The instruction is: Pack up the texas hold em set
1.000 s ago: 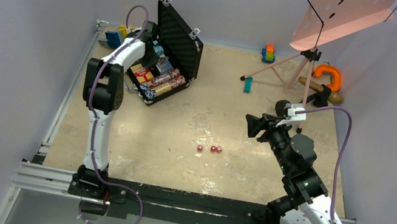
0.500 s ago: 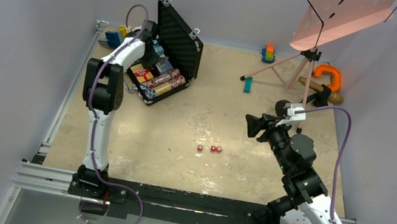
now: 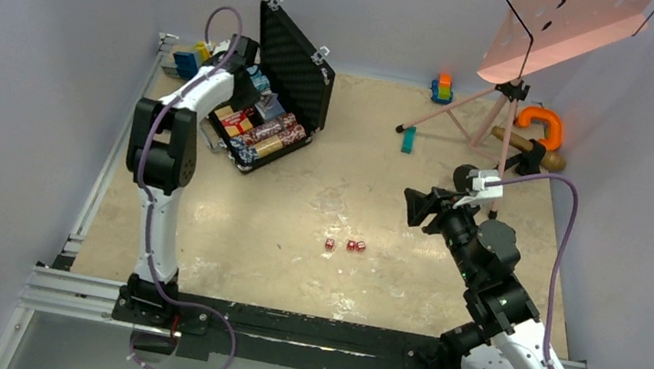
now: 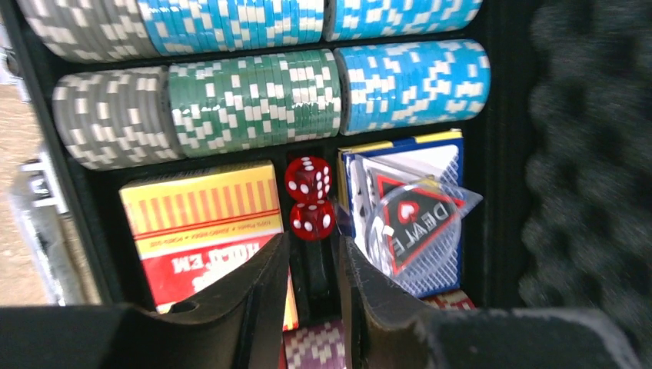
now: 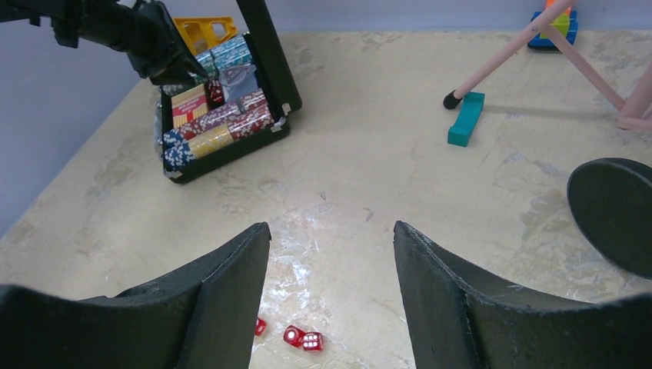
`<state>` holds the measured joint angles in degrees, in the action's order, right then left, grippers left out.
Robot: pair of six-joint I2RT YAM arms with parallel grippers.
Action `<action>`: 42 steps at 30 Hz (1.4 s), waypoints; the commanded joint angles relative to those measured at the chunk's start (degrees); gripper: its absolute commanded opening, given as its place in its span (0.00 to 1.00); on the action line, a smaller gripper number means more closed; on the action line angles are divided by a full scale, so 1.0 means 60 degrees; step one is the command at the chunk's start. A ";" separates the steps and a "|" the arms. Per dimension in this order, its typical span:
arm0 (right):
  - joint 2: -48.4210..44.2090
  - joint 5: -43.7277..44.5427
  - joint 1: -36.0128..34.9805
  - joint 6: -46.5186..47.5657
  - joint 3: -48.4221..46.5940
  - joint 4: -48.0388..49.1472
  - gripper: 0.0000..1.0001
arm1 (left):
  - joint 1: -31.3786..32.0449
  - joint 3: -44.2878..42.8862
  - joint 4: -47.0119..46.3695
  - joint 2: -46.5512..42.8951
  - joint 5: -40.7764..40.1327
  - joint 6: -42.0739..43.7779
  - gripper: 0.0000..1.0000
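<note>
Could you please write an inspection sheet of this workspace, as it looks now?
Surface: beige table, stained.
Job's things: briefcase open, lid upright; chip rows, red-yellow card box, blue card box and two packed dice inside; three loose dice on the table.
Clutter: pink music stand, teal block, toy blocks, orange curved piece.
Grippers: left gripper open, empty, over the packed dice; right gripper open, empty, apart from the loose dice.
Cables: purple cable along each arm, no snag seen.
Surroundings: plain grey walls.
</note>
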<state>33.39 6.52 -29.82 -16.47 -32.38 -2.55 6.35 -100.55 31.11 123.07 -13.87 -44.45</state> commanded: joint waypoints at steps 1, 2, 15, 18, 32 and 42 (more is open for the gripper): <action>-0.0021 0.0151 0.0034 0.0122 -0.0024 0.0235 0.64 | -0.0095 0.0693 -0.1666 -0.1645 -0.0068 0.0843 0.36; -0.0028 0.0144 0.0023 0.0123 -0.0027 0.0243 0.64 | -0.0092 0.0869 -0.1820 -0.1911 -0.0008 0.0991 0.36; -0.0217 0.0308 0.0025 0.0083 0.0061 0.0303 0.64 | 0.1599 0.6848 -0.3687 -0.6499 0.0842 0.1569 0.45; -0.0312 0.0350 0.0029 0.0078 0.0079 0.0308 0.64 | 0.2623 0.8197 -0.4194 -0.7284 0.1268 0.1592 0.46; -0.0408 0.0333 0.0027 -0.0133 0.0122 0.0355 0.65 | 0.7078 0.8884 -0.3476 -0.6407 0.0744 0.0466 0.44; -0.0555 0.0441 0.0027 -0.0149 0.0151 0.0307 0.66 | 0.8068 0.6913 -0.2256 -0.4560 0.0187 0.0618 0.45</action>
<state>30.65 8.03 -29.80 -16.88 -31.64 -2.50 53.93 -55.94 15.99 95.83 -10.31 -39.92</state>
